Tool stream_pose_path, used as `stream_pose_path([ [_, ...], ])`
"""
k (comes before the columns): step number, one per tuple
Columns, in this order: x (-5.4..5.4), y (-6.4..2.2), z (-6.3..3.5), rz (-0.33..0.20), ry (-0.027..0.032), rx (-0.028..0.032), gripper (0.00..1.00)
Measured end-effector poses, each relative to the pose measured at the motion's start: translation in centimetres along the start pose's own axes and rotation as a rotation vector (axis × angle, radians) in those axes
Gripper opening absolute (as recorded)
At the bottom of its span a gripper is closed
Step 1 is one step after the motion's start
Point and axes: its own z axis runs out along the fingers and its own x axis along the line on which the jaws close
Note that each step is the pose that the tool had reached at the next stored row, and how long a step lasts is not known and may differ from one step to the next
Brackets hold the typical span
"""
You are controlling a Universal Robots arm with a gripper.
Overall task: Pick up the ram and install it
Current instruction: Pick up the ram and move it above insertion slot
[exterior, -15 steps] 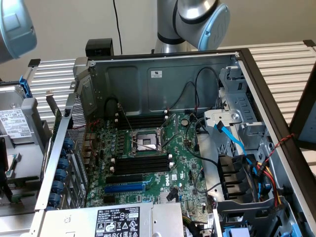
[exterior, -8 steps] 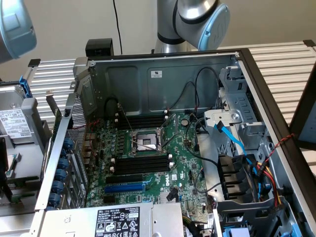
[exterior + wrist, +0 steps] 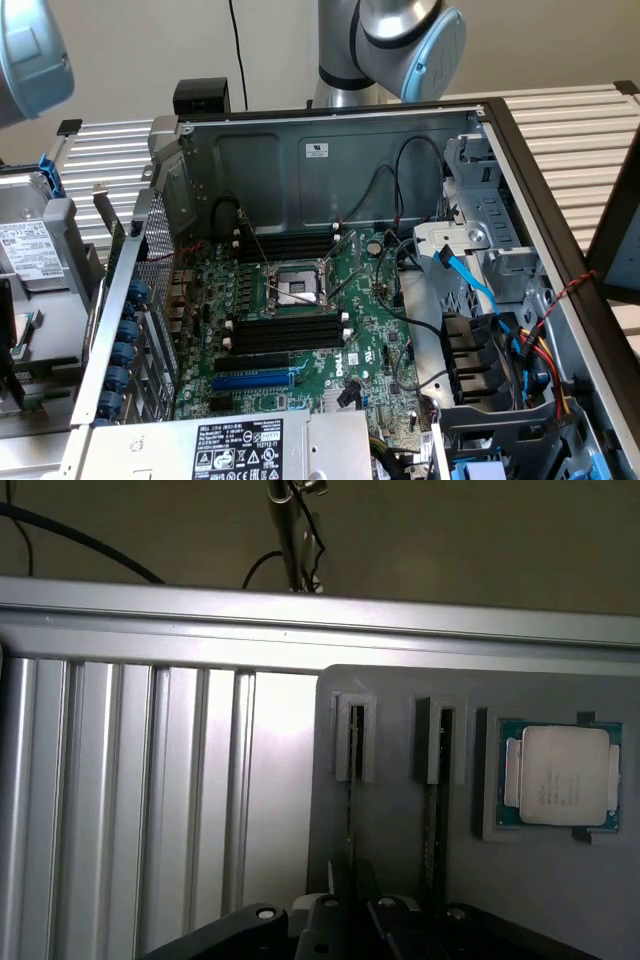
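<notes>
Now my hand (image 3: 356, 912) is hovering by the ram (image 3: 354, 742), standing up for easy grabbing; clamped? I cannot tell.

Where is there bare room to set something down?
Ribbed tabletop beside the grey holder is bare; so is the strip beyond the case at the exterior view's right. Inside it, cables crowd the motherboard.

Arm (image 3: 385, 30): silver-grey tubular links, rounded joints fitted with pale blue end caps. Gripper (image 3: 350, 925): black angular body, round silver screw heads on top.
</notes>
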Motion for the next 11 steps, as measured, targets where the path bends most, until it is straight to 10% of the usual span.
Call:
stream_pose_path([
  [11, 0.0, 0.0, 0.0, 0.0, 0.0, 0.0, 0.13],
])
